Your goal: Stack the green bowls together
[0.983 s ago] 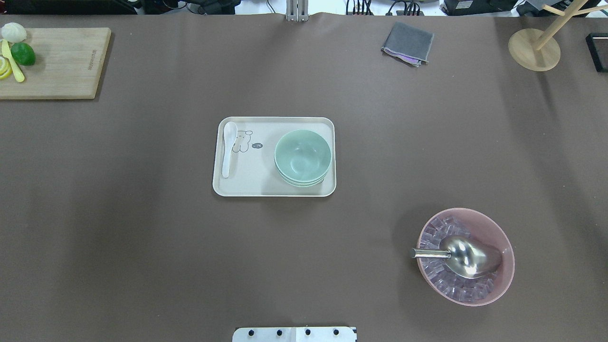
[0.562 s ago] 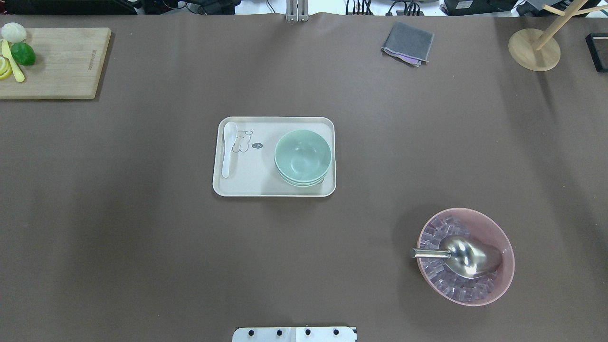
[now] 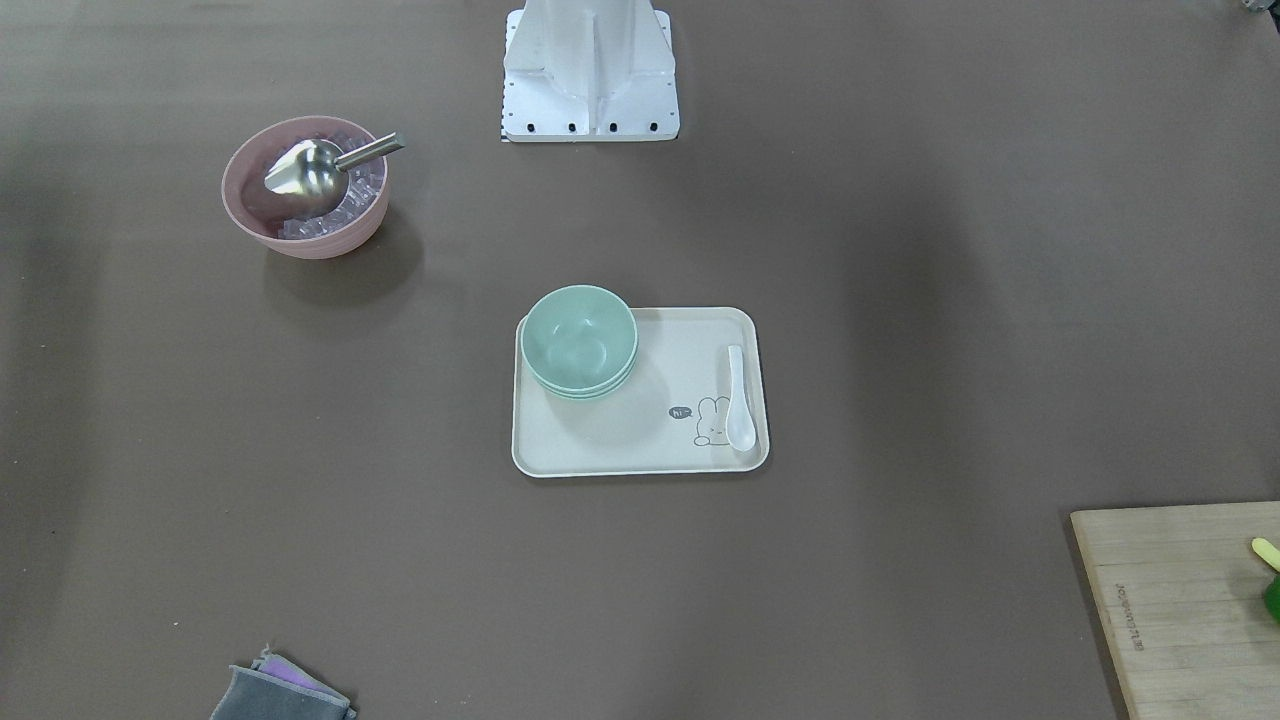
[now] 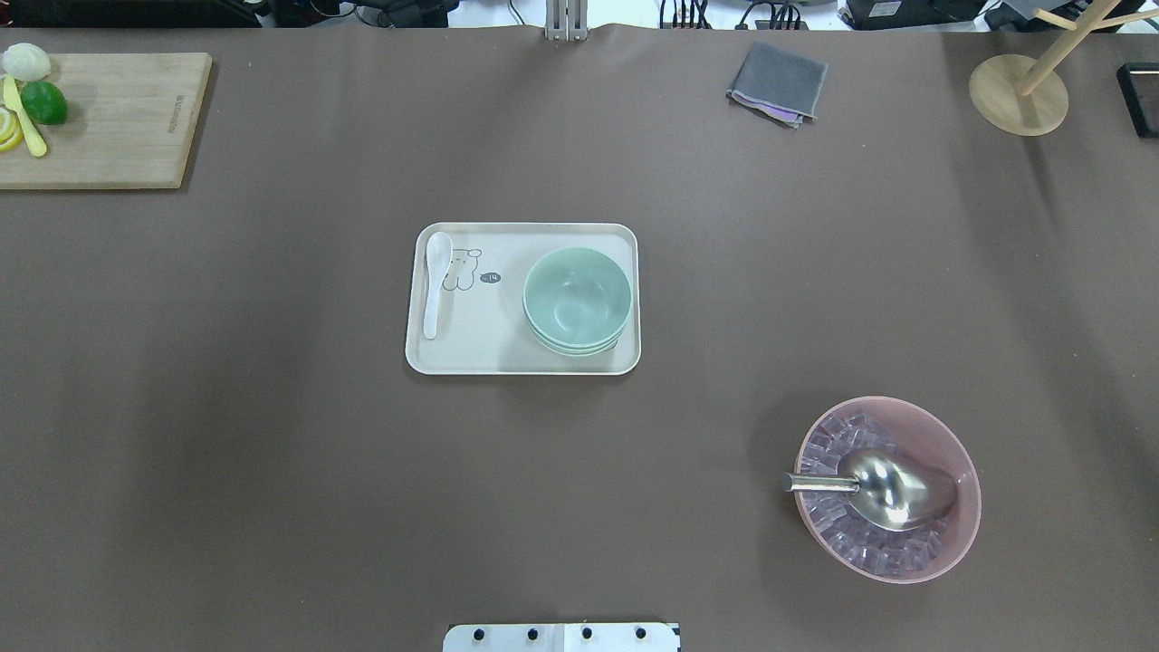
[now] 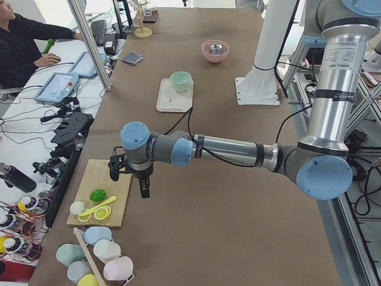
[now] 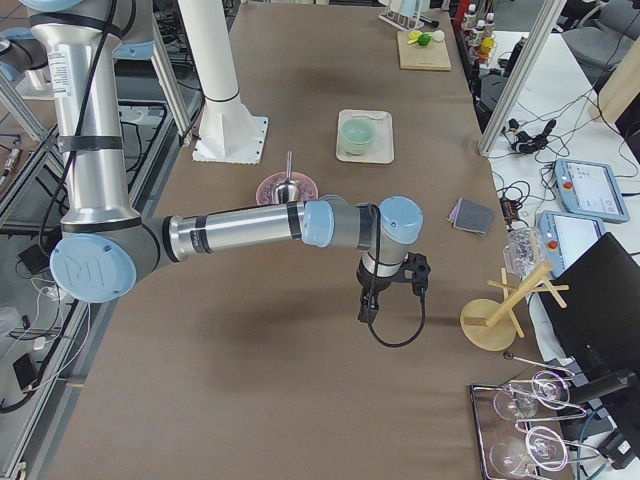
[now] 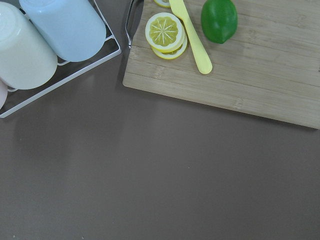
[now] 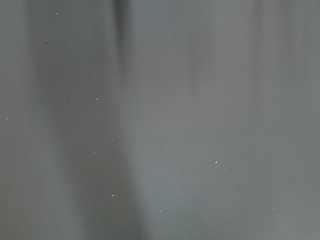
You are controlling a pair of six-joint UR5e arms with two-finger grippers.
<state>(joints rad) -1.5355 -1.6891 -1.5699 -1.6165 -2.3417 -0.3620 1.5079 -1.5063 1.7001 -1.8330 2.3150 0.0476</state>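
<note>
The green bowls [image 4: 577, 299] sit nested in one stack on the right part of a cream tray [image 4: 471, 358]; the stack also shows in the front view [image 3: 578, 338] and small in both side views [image 5: 181, 80] [image 6: 358, 131]. My left gripper [image 5: 130, 173] hangs far off, over the table beside the cutting board, seen only from the side; I cannot tell if it is open or shut. My right gripper [image 6: 390, 278] hovers over bare table near the wooden stand, and I cannot tell its state either.
A white spoon [image 4: 435, 281] lies on the tray's left. A pink bowl [image 4: 960, 453] with ice and a metal scoop sits front right. Cutting board [image 4: 118, 118] with lime and lemon far left, grey cloth [image 4: 777, 81] and wooden stand [image 4: 1018, 95] at the back.
</note>
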